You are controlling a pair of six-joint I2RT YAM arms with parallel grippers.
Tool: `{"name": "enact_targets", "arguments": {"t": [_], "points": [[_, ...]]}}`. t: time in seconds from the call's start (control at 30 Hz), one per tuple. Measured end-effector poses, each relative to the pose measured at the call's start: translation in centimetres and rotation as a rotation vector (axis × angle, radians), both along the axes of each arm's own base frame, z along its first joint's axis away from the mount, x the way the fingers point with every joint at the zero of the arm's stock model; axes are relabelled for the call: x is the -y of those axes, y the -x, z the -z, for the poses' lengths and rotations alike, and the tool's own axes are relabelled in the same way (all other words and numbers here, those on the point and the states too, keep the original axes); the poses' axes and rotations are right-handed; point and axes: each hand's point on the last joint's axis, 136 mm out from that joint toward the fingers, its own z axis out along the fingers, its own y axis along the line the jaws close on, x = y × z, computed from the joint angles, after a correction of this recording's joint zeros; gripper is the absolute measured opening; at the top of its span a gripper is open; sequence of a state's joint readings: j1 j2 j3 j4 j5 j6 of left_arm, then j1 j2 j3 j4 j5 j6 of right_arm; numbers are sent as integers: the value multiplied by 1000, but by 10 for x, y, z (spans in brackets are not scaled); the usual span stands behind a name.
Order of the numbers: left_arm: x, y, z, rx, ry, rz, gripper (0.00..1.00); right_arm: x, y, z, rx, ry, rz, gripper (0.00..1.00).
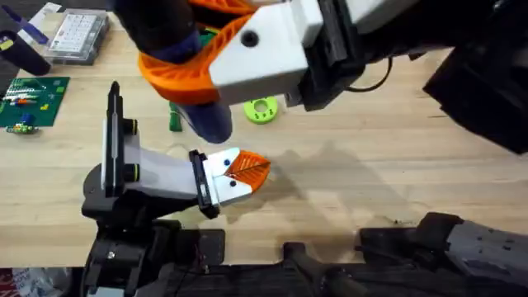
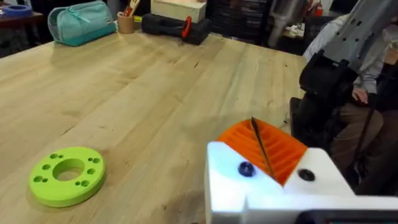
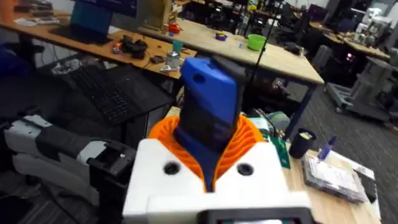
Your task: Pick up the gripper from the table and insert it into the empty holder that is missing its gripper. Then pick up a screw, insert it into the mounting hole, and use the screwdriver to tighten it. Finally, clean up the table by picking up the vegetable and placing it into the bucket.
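The orange ribbed gripper (image 1: 246,168) is seated at the black end plate of the white holder (image 1: 161,175) above the tabletop (image 1: 371,165). The blue screwdriver (image 3: 208,112) is clamped between the right gripper's (image 3: 208,152) closed-down fingers, raised above. A lime-green ring (image 1: 261,109) lies nearby. The left fingers are shut.

Hidden from me: the vegetable (image 1: 174,116), overhead, shows as a green sliver beside the raised right gripper (image 1: 186,62), which looms blurred and covers the rest. The screwdriver (image 3: 208,109) is clamped there, its lower end sticking out below the orange pads. I cannot place the bucket; the clear parts box (image 1: 76,35) is wholly in view at the upper left.
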State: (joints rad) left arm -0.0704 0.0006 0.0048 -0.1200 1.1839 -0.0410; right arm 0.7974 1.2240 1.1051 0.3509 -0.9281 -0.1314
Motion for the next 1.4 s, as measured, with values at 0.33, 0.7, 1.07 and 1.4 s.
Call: {"name": "enact_targets", "arguments": {"t": [0.33,0.7,1.07,1.4], "points": [[0,0,0,0,0,0,11,4,4,14,10,-81,-25,29],[0,0,0,0,0,0,11,8,8,38,2,-46,-69,29],[0,0,0,0,0,0,11,11,7,46,8,-33,-77,29],[0,0,0,0,0,0,11,11,7,46,33,-41,-79,29]]}}
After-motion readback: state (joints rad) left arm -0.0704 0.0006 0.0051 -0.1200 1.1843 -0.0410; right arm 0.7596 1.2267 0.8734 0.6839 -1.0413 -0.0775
